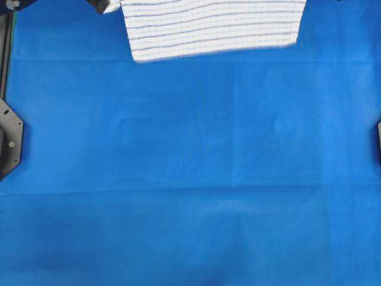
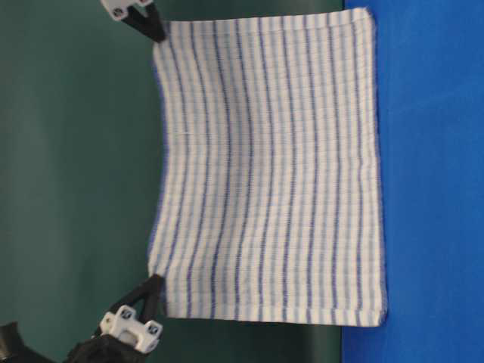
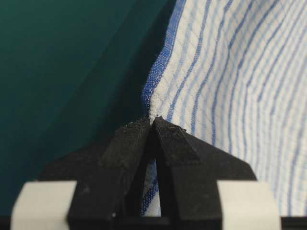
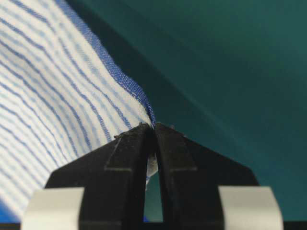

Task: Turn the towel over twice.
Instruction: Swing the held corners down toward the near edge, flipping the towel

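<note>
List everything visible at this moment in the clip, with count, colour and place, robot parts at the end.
towel: one, white with dark-blue and light-blue stripes, held up by two top corners, hanging spread, lower edge at the table covering
table covering: one, solid blue, over the whole tabletop
backdrop: one, dark green, behind the towel
left gripper: one, black, shut on a top corner of the towel
right gripper: one, black, shut on the other top corner

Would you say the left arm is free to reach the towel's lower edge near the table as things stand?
Probably not: the left gripper is shut on a top corner of the towel, as is the right gripper; letting go would drop that corner.
</note>
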